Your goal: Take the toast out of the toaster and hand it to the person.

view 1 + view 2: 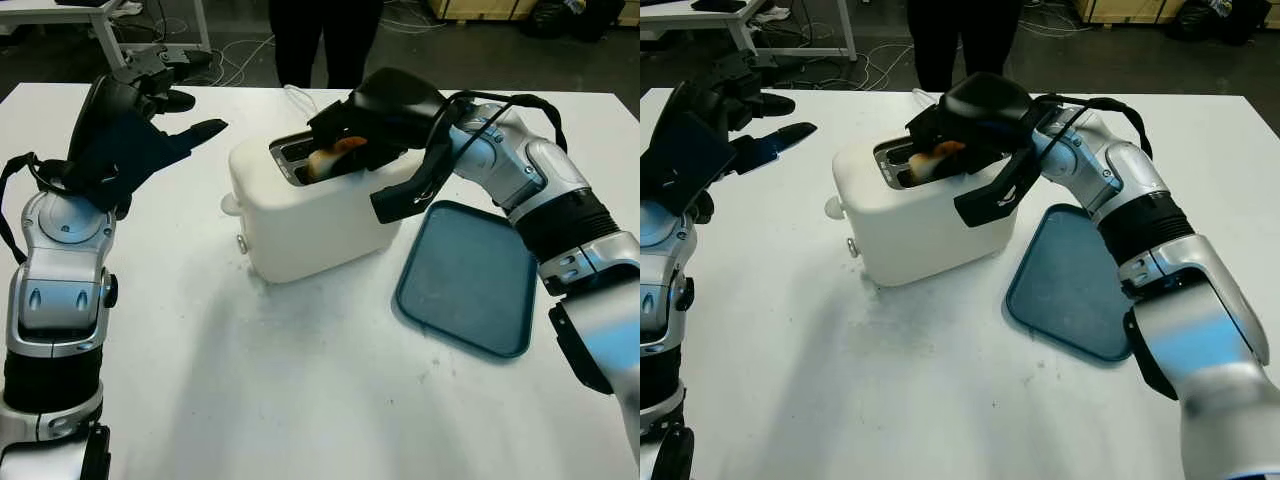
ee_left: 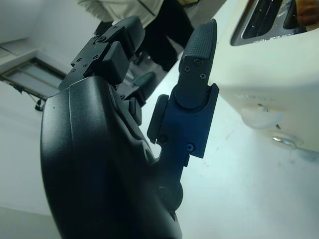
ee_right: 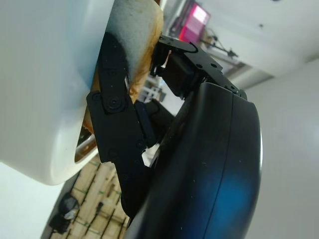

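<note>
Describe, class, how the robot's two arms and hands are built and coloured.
Both arms are silver-grey metal shells with black ribbed joint bands. The left hand and right hand have glossy black shells and black jointed fingers with visible screws. A black cable loops along the right forearm.

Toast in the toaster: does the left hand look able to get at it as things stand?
Probably not. The right hand sits over the toaster slot with its fingers already on the toast, covering the way in. The left hand is open, raised off to the toaster's side.
</note>
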`<act>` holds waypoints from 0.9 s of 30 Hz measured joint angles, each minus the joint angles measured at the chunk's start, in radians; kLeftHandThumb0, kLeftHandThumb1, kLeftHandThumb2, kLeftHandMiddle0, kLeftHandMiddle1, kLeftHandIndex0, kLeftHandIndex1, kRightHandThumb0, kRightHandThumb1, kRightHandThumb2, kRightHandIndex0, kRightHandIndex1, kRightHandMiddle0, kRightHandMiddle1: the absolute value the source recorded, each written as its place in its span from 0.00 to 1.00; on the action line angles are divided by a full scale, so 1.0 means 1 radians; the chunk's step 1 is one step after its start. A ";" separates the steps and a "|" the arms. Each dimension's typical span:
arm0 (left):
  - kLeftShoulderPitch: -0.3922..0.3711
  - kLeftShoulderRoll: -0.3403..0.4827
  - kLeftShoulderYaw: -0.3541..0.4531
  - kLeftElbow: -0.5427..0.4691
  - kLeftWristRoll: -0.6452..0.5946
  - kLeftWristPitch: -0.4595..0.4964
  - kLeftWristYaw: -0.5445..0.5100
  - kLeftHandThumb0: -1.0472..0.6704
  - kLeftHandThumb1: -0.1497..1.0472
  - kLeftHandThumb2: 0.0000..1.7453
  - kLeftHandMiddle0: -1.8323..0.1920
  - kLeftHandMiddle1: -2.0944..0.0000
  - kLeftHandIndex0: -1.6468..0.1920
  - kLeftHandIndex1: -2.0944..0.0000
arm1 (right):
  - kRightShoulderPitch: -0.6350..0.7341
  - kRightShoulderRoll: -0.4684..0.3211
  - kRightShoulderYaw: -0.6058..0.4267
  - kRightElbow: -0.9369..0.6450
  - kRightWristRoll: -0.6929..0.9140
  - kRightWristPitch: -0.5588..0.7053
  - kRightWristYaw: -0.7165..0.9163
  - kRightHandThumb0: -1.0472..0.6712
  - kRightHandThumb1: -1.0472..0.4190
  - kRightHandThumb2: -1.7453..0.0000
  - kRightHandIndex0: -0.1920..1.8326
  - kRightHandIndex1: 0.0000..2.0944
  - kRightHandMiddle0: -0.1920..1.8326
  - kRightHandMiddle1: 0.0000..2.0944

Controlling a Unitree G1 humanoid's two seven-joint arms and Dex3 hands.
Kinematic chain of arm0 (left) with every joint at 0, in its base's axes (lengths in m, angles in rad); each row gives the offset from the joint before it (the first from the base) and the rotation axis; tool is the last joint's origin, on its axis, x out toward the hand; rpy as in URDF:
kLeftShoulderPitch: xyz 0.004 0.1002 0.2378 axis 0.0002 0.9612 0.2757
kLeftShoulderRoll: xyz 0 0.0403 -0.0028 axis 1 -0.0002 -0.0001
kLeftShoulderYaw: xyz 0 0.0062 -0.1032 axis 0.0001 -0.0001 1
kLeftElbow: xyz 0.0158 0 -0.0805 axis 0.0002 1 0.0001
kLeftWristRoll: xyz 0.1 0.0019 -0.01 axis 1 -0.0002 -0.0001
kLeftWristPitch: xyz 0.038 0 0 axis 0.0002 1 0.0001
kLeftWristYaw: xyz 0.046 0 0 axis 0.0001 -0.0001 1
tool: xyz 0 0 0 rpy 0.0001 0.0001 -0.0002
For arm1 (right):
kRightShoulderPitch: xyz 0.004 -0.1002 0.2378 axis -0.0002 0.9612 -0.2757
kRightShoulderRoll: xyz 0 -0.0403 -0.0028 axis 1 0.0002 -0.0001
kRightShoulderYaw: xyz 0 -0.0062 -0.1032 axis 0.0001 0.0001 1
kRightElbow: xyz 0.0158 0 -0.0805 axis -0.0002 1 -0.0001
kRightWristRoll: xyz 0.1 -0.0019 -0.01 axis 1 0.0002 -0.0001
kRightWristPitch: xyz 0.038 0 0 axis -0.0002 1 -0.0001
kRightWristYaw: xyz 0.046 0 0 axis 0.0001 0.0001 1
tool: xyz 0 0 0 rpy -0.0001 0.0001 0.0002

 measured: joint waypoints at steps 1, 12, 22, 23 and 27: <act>0.000 0.000 0.000 0.000 0.000 0.000 0.000 0.32 0.89 0.05 0.81 0.58 0.69 0.82 | -0.005 0.000 -0.004 0.006 0.000 0.000 -0.005 0.34 0.09 0.81 0.64 0.83 0.50 0.83; 0.000 0.000 0.001 0.000 0.000 0.000 0.000 0.32 0.89 0.05 0.82 0.58 0.69 0.82 | -0.126 0.011 -0.118 0.134 0.085 0.035 -0.014 0.36 0.09 0.77 0.60 0.83 0.47 0.83; 0.000 -0.001 0.001 0.000 0.000 0.000 0.000 0.32 0.89 0.05 0.81 0.57 0.69 0.82 | -0.268 0.002 -0.246 0.293 0.197 0.127 -0.035 0.32 0.09 0.75 0.61 0.83 0.48 0.83; 0.000 -0.001 0.001 0.000 0.000 0.000 0.000 0.32 0.89 0.05 0.81 0.57 0.69 0.82 | -0.281 -0.003 -0.250 0.316 0.197 0.140 -0.047 0.33 0.09 0.76 0.61 0.83 0.47 0.83; 0.000 -0.001 0.001 0.000 0.000 0.000 0.000 0.32 0.89 0.05 0.81 0.57 0.68 0.82 | -0.311 -0.029 -0.255 0.408 0.195 0.182 -0.117 0.32 0.09 0.76 0.60 0.83 0.48 0.83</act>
